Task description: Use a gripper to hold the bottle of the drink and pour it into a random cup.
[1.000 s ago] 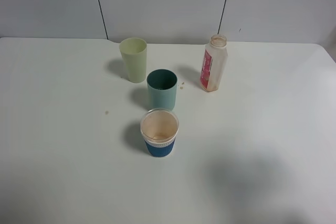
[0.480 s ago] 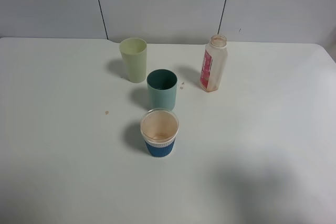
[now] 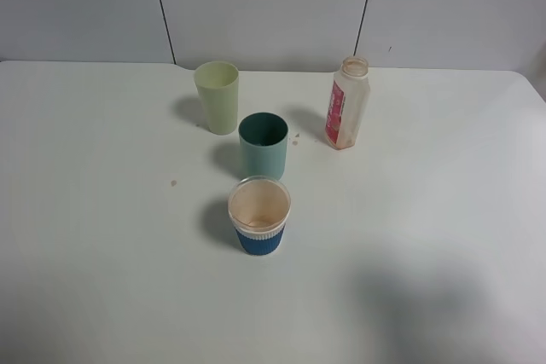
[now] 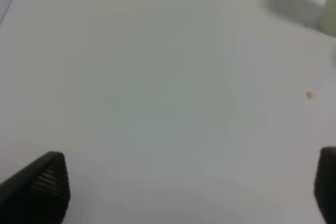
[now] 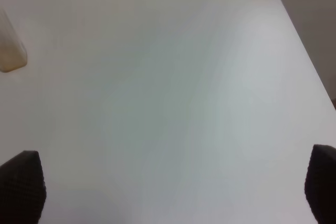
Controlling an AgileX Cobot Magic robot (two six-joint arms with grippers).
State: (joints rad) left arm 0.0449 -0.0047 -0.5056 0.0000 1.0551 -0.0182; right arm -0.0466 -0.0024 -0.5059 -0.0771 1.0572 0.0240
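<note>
White and matte, the worktop (image 3: 102,210) carries four upright things in the high view. At the far right of the group stands the small clear squarish plastic bottle (image 3: 346,104) with a pink-red label and a wide capless neck; a pale residue shows near its base. The plain dark teal-green tapered tumbler (image 3: 263,146) stands to the left of the bottle and a little nearer the camera, apart from it, with a few tiny crumbs on the surface between them. Behind and left of that tumbler is a pale yellow-green tumbler (image 3: 217,96). Nearest the camera is a clear cup with a blue sleeve (image 3: 259,216), just in front of the teal tumbler and not touching it.

No arm appears in the high view. In the left wrist view, the left hand (image 4: 191,190) hovers over bare worktop, its two dark ribbed fingertips (image 4: 44,184) spread wide and empty. In the right wrist view, the right hand (image 5: 173,190) is likewise spread wide and empty, with the bottle's base (image 5: 10,51) at the picture's edge, well away from it.
</note>
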